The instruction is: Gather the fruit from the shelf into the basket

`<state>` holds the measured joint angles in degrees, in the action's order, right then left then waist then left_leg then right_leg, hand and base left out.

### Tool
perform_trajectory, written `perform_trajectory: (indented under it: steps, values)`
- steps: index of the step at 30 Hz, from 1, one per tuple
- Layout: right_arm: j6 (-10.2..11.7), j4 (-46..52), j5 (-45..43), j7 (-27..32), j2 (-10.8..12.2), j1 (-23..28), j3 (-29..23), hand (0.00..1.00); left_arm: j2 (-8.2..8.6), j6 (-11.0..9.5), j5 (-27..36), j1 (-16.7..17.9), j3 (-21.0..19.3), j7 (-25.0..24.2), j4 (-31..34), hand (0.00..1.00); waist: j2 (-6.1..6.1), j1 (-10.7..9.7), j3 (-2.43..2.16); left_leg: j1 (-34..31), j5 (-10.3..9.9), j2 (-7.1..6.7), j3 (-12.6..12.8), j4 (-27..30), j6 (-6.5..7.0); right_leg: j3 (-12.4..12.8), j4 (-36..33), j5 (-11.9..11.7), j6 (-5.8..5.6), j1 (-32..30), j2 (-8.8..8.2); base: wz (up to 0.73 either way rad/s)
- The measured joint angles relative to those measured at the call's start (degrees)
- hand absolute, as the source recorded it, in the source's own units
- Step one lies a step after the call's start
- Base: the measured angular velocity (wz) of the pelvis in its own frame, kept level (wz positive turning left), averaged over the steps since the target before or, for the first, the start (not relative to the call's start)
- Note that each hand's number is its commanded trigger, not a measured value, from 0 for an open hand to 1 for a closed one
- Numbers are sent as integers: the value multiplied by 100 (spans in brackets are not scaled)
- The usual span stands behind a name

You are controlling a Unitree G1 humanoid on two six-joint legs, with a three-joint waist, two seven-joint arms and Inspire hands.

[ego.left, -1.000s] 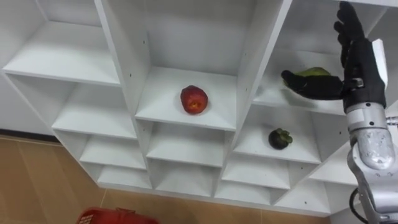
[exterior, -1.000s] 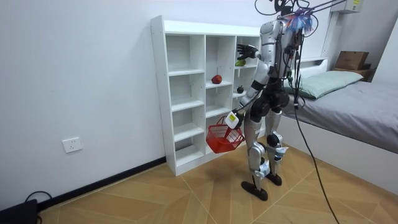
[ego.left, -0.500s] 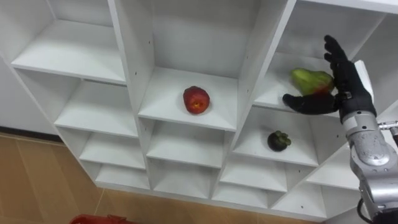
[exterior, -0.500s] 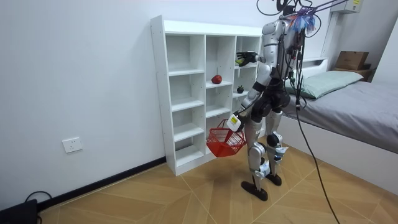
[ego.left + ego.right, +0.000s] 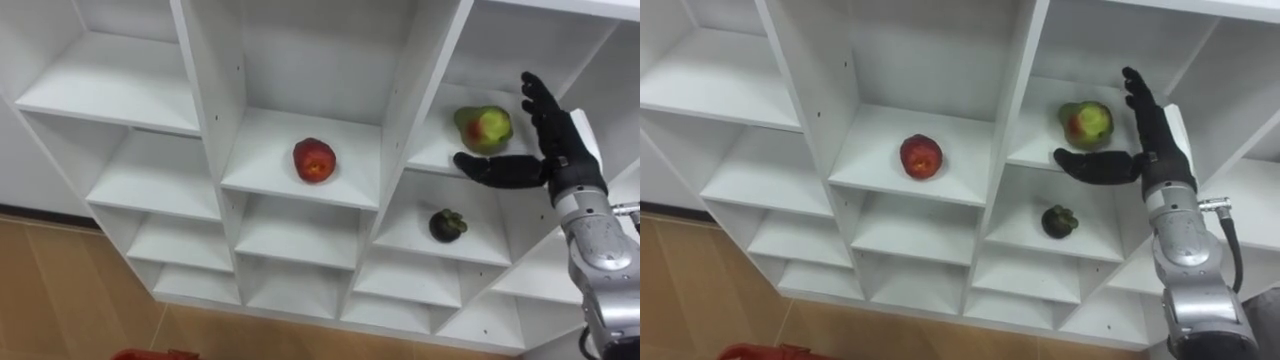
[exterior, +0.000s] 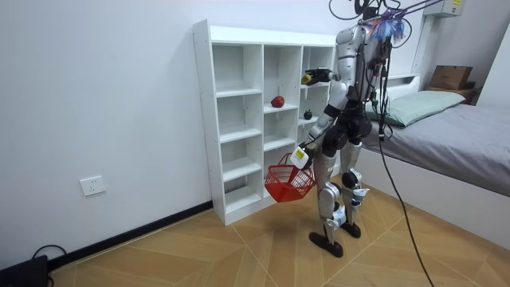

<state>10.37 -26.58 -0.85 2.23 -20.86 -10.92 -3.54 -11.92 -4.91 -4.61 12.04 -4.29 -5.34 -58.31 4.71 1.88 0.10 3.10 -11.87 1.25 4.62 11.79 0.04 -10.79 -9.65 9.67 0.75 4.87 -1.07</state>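
- Mango (image 5: 483, 128) — green, blushed red — on the closet's (image 5: 408, 95) upper right shelf, beside the right hand (image 5: 562, 160), fingers spread, grasping nothing.
- One mango, one red apple (image 5: 314, 160), one dark mangosteen (image 5: 448, 224), each in its own compartment.

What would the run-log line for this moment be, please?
right robot hand: open beside pear, no grip | left robot hand: holds basket | apple, dark fruit: on shelves
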Motion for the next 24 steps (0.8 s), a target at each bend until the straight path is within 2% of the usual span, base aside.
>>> perform_trajectory:
  steps: [2,4,14,24]
  values:
    - [0,0,-1,-2,0,0,0,0,0,-2,2,-2,-1,9,0,100,-49,-4,-29,43,0,0,5,-9,0,10,-2,0,0,10,0,0]
    - [0,-15,-2,-9,-1,0,0,0,-1,-4,2,-1,-3,9,3,100,-67,-14,-38,62,0,0,2,-9,0,-1,0,0,0,37,-1,0]
    - [14,-104,-23,-34,-3,2,0,0,-28,-6,-5,6,-2,22,9,100,10,-8,6,60,1,-9,2,-9,1,-6,17,8,-4,68,-4,0]
    - [53,-93,-149,-46,-4,-16,-15,0,-29,-10,-6,-38,-6,19,10,100,14,2,7,55,1,-8,-3,-20,1,-7,21,9,-4,63,-3,0]
